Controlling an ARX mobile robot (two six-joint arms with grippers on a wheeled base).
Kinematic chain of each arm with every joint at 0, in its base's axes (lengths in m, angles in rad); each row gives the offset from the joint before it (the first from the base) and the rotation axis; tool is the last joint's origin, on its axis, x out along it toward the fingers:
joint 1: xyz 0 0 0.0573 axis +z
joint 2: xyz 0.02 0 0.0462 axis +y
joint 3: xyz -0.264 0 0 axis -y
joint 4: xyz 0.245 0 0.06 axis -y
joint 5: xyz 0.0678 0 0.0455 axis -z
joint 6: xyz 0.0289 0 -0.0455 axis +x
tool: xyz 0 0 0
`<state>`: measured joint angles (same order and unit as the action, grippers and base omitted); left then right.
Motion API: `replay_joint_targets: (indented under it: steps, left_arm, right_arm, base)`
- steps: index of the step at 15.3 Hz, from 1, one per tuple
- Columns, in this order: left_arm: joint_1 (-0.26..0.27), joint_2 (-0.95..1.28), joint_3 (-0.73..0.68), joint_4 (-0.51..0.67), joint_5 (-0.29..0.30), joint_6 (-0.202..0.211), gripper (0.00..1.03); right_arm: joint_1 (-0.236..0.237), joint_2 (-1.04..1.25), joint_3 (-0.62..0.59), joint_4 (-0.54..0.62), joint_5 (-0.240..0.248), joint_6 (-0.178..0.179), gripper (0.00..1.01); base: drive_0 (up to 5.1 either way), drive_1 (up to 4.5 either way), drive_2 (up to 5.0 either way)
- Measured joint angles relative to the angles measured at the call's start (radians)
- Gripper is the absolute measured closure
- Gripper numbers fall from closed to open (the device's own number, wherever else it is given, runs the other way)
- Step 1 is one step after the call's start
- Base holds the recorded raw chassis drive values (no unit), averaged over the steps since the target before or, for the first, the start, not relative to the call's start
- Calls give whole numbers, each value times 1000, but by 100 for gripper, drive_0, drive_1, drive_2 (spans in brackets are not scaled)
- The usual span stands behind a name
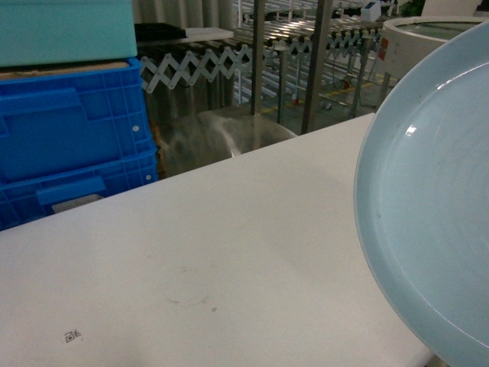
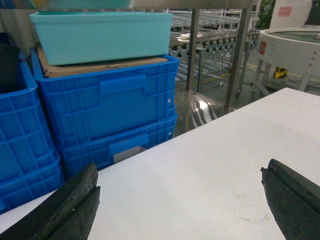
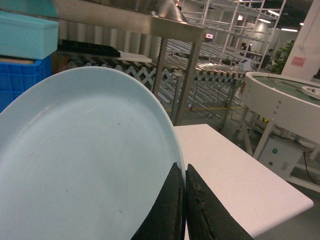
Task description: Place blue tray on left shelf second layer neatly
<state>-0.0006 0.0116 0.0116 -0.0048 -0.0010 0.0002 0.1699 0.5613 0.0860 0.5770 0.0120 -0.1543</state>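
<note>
Jaws of right gripper (image 3: 184, 200) pinched tight on rim of blue tray (image 3: 85, 165), held tilted up above white desk (image 1: 229, 260). Jaws of left gripper (image 2: 180, 200) spread wide, holding nothing, near blue crates (image 2: 107, 112).

Left gripper (image 2: 180, 200) jaws wide apart, right gripper (image 3: 184, 200) pinched closed
</note>
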Motion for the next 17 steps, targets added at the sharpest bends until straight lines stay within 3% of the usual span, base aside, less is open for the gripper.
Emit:
replay_joint_targets:
  steps: [17]
  left_arm:
    - [0, 0, 0, 0, 1, 0, 5]
  right_arm:
    - [0, 0, 0, 0, 0, 0, 99]
  base:
    - [-154, -154, -154]
